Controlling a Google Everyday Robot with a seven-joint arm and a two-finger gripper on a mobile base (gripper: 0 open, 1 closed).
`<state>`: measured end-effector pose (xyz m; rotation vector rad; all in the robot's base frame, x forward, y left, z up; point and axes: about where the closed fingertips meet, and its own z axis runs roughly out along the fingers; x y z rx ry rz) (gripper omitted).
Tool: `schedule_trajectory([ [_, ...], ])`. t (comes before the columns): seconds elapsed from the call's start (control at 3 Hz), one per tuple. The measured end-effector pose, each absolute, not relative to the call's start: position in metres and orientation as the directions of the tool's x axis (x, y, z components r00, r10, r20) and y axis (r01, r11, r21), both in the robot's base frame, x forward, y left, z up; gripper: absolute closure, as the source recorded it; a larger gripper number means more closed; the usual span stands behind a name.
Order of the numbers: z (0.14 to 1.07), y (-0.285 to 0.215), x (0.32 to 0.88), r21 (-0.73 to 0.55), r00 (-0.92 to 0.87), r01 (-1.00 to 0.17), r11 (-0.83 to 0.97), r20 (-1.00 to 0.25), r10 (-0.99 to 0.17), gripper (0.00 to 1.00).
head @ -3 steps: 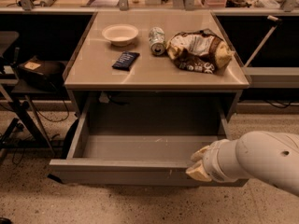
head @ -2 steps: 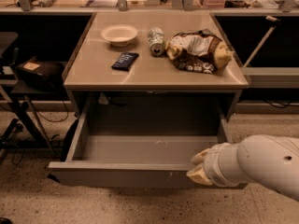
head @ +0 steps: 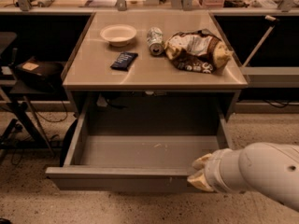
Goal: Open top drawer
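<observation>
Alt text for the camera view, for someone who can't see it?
The top drawer of a tan table stands pulled far out, the robot's gripper at the right end of its front. On the table lie a white bowl, a tipped can, a crumpled snack bag and a dark packet.

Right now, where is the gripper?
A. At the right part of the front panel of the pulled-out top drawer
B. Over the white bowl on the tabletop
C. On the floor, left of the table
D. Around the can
A: the gripper is at the right part of the front panel of the top drawer, which stands pulled out, far below the bowl and the can on the table.
</observation>
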<state>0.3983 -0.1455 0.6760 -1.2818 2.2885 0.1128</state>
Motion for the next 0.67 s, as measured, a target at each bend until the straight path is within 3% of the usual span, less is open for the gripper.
schedule_trajectory([
  [0.67, 0.6776, -0.1387, 0.3804, -0.174, -0.412, -0.827, 0.534, -0.458, -0.788, 1.0],
])
